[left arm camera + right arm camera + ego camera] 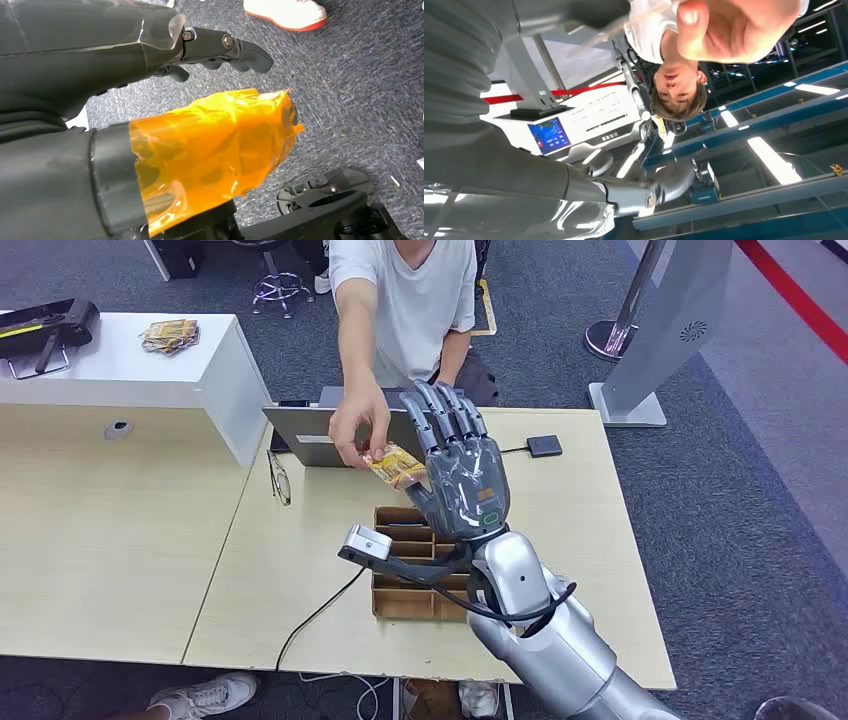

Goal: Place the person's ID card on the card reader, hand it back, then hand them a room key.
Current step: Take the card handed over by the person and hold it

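Two hands meet over the worktop (300, 570) in the head view: the right robot hand (462, 465), raised with fingers straight and spread, grasping nothing, and a person's hand (357, 427) pinching a yellowish card (396, 466); that card touches the thumb side of the robot palm, above a cardboard organiser (400, 570); left wrist view: the left robot hand (220, 47) hangs over carpet, fingers extended, empty; right wrist view: the person's hand (734, 25) sits just beyond the right robot hand.

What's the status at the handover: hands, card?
Right hand raised, fingers spread. Card pinched by person's hand, at robot's palm. Left hand hanging, holding nothing.
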Controlling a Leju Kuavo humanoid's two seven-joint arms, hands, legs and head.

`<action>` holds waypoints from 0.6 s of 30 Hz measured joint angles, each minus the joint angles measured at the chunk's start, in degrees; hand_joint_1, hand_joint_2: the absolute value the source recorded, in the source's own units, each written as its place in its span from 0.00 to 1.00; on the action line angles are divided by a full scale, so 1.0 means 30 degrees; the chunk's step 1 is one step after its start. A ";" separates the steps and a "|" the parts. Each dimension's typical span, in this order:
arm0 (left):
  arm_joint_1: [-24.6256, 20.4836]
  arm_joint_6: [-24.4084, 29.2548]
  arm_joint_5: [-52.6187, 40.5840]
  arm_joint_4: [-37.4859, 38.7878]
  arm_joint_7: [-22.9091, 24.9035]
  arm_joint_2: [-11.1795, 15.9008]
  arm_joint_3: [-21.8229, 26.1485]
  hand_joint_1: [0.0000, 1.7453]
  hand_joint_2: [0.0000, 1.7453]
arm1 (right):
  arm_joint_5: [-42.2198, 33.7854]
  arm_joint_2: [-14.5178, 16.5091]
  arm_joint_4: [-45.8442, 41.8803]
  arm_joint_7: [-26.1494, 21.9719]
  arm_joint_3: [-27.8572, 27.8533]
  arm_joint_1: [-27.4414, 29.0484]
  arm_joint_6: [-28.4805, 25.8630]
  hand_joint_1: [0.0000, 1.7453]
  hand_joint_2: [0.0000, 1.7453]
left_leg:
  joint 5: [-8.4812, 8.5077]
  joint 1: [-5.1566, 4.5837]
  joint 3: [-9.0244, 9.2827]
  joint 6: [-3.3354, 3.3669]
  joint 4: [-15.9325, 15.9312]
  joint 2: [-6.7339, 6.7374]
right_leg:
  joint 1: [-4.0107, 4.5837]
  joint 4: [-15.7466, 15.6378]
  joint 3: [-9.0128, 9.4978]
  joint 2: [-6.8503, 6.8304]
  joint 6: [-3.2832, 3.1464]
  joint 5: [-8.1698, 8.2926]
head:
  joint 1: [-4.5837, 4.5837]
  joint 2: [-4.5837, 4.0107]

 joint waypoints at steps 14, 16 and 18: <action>0.0005 0.0034 0.0126 0.0000 -0.0007 0.0000 0.0000 0.00 0.00 | -0.0186 0.0000 -0.0244 -0.0231 -0.0262 0.0178 -0.0102 1.00 1.00 | 0.0000 0.0000 0.0000 0.0000 0.0000 0.0000 | 0.0000 0.0000 0.0000 0.0000 0.0000 0.0000 | 0.0000 0.0000; 0.0008 0.0042 0.0178 0.0000 -0.0011 0.0000 0.0000 0.00 0.00 | -0.0239 0.0000 -0.0326 -0.0328 -0.0279 0.0230 -0.0158 1.00 1.00 | 0.0000 0.0000 0.0000 0.0000 0.0000 0.0000 | 0.0000 0.0000 0.0000 0.0000 0.0000 0.0000 | 0.0000 0.0000; 0.0012 0.0049 0.0219 0.0000 -0.0014 0.0000 0.0000 0.00 0.00 | -0.0315 0.0000 -0.0456 -0.0419 -0.0295 0.0298 -0.0230 1.00 1.00 | 0.0000 0.0000 0.0000 0.0000 0.0000 0.0000 | 0.0000 0.0000 0.0000 0.0000 0.0000 0.0000 | 0.0000 0.0000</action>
